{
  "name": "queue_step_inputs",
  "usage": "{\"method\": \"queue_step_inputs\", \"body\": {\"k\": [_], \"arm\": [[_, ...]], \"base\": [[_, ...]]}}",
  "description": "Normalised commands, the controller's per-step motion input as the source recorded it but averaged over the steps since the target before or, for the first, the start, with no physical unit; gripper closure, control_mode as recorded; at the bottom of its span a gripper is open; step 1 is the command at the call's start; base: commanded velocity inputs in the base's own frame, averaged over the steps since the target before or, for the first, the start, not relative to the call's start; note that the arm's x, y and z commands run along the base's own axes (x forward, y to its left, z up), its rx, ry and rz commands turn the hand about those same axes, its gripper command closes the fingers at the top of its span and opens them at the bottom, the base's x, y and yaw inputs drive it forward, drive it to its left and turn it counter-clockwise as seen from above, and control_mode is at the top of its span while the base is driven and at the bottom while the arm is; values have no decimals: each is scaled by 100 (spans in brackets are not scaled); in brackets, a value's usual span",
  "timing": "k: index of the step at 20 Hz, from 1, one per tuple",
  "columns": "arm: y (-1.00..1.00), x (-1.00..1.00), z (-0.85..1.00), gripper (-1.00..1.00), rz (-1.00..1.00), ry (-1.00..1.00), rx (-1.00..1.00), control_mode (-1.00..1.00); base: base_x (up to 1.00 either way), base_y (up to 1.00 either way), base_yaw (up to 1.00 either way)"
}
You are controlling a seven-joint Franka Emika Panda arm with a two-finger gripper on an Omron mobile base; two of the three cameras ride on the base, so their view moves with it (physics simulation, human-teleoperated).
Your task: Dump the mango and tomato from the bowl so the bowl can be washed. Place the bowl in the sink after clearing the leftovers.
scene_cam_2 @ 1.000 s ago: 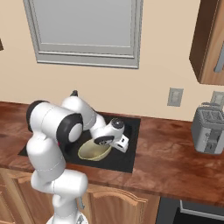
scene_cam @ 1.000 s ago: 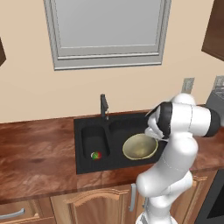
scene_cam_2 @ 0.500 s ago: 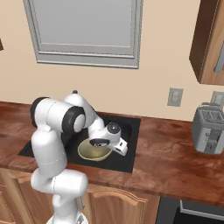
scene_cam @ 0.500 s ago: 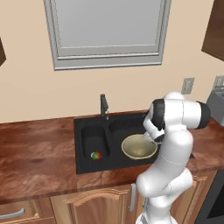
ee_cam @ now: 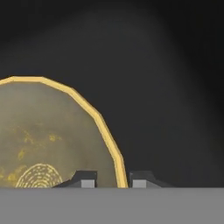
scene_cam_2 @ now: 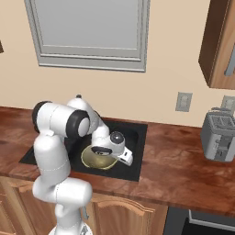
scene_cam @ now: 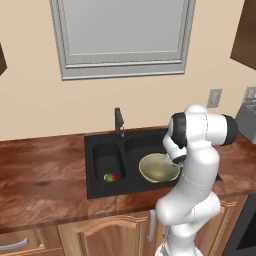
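Fruit: a small red and green lump [scene_cam: 109, 177] is sitting in the narrow basin, well off to the left of the jaws.
Faucet: a short dark faucet [scene_cam: 119, 121] is standing at the back of the sink, left of the jaws.
Sink: the sink [scene_cam: 100, 145] is a black box shape with two basins, set in a shiny brown counter [scene_cam: 40, 175] with swirly marks.
Bowl: the bowl [scene_cam: 157, 167] is round, wide and shallow, pale yellow-green and glossy. It is sitting in the wider basin, right under the jaws.
Rim: in the hand view the bowl's yellow rim [ee_cam: 114, 151] is running up between the two finger tips [ee_cam: 86, 178].
Jaws: the gripper [ee_cam: 113, 179] is standing a little open, one tip on each side of the rim. I cannot tell if they are touching it.
Arm: the white arm is bending over at the elbow and pointing its hand down into the sink.
Toaster: a grey boxy toaster [scene_cam_2: 219, 136] is standing far right of the jaws.
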Motion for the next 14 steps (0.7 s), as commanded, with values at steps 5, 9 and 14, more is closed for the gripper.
{"method": "queue_step_inputs", "body": {"k": [5,9,14], "arm": [[0,0,70,-100,-7,-6,0,-100],[0,7,100,-100,-7,-7,0,-100],[0,1,100,-100,-3,-11,0,-100]], "base": [[0,0,0],[0,0,0],[0,0,0]]}}
